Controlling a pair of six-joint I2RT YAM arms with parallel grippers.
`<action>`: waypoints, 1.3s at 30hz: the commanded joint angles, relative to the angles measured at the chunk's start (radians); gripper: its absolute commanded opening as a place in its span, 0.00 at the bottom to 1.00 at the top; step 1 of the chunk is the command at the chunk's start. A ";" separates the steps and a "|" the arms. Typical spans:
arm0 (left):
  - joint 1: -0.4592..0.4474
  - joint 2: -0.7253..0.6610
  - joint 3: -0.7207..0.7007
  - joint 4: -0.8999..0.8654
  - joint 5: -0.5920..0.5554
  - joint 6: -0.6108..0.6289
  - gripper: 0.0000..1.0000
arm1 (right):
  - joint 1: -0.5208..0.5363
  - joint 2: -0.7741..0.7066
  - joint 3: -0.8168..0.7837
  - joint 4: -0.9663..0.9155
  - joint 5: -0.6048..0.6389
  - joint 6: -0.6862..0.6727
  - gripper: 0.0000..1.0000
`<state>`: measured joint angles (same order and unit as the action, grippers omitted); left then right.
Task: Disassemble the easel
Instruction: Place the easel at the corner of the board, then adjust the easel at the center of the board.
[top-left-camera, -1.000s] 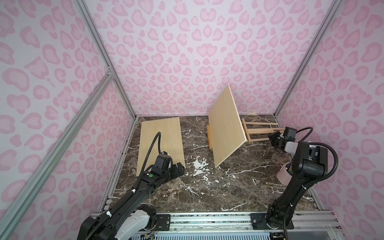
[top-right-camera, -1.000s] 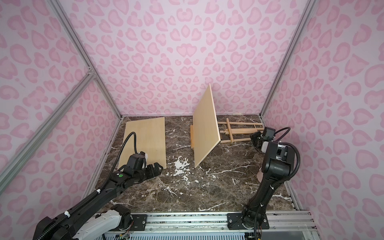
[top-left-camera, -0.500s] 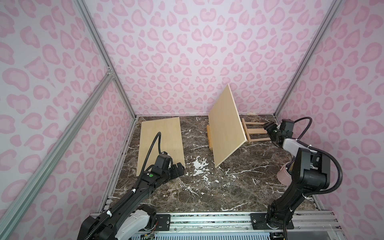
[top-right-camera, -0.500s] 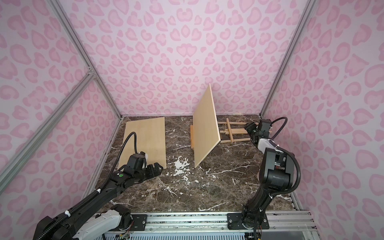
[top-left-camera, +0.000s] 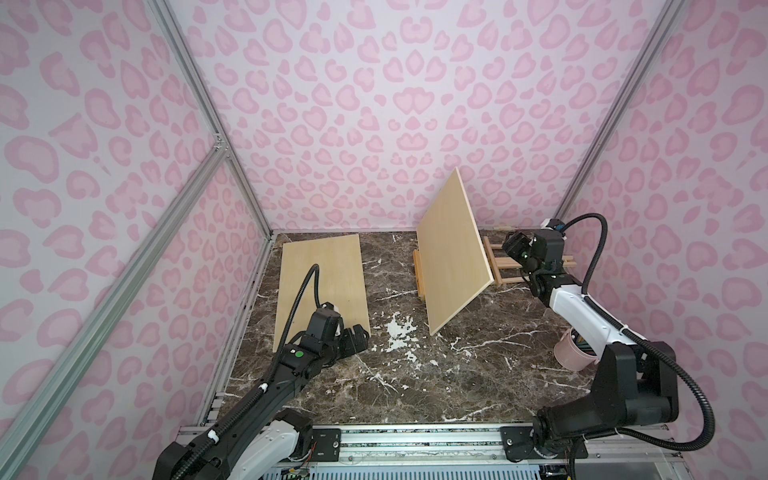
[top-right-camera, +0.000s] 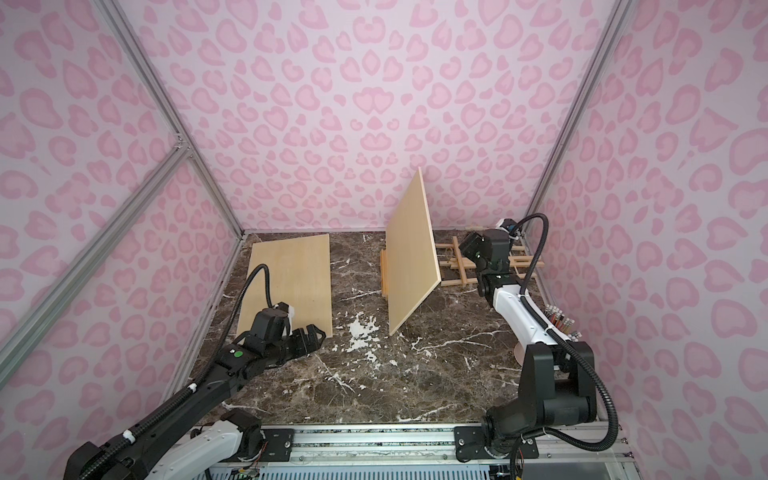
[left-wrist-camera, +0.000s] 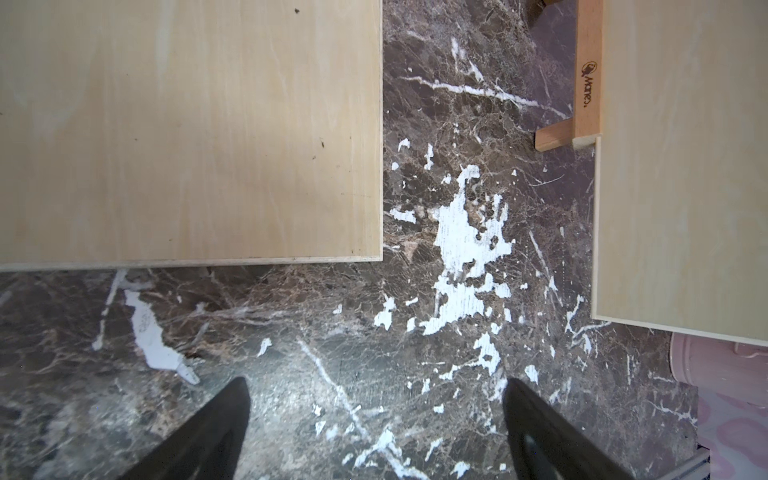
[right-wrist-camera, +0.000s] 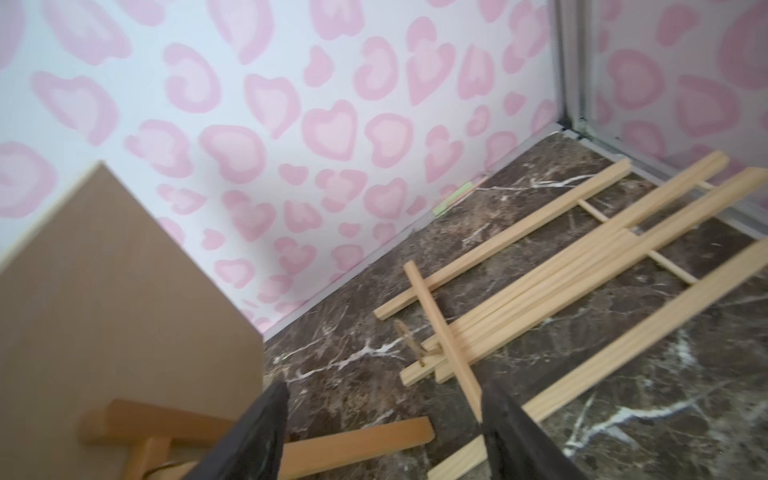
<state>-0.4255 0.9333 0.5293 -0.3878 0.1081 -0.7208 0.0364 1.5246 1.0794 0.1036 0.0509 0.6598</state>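
The easel's pale slatted frame (top-left-camera: 505, 262) (top-right-camera: 459, 266) (right-wrist-camera: 540, 282) lies flat on the marble at the back right. To the left of it a wooden board (top-left-camera: 451, 257) (top-right-camera: 411, 253) (right-wrist-camera: 116, 299) leans tilted on a darker wooden stand (top-left-camera: 419, 274) (left-wrist-camera: 587, 75) (right-wrist-camera: 353, 440). My right gripper (top-left-camera: 512, 245) (top-right-camera: 471, 247) (right-wrist-camera: 384, 390) hovers open above the frame's near end, just right of the board, holding nothing. A second board (top-left-camera: 322, 286) (top-right-camera: 291, 282) (left-wrist-camera: 187, 133) lies flat at the left. My left gripper (top-left-camera: 357, 337) (top-right-camera: 313, 334) (left-wrist-camera: 376, 415) rests open by its front corner, empty.
A pink cup (top-left-camera: 575, 355) (left-wrist-camera: 698, 361) with pencils (top-right-camera: 559, 320) stands at the right edge beside the right arm. Pink patterned walls with metal posts close in the marble table (top-left-camera: 415, 374) on three sides.
My right gripper has risen and moved left, over the easel frame beside the leaning board, and its jaws have spread wider. The left arm has not moved.
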 joint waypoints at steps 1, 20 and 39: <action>-0.002 -0.015 -0.008 0.025 -0.001 0.001 0.96 | -0.020 0.085 0.048 -0.095 0.083 -0.009 0.71; -0.001 -0.010 -0.005 0.024 -0.010 0.006 0.96 | 0.027 0.527 0.380 -0.347 0.038 -0.110 0.57; -0.001 0.018 -0.002 0.031 -0.009 0.010 0.96 | 0.135 0.759 0.601 -0.459 0.024 -0.341 0.40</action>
<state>-0.4267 0.9516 0.5217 -0.3882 0.1047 -0.7208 0.1513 2.2562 1.6787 -0.3088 0.1116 0.3923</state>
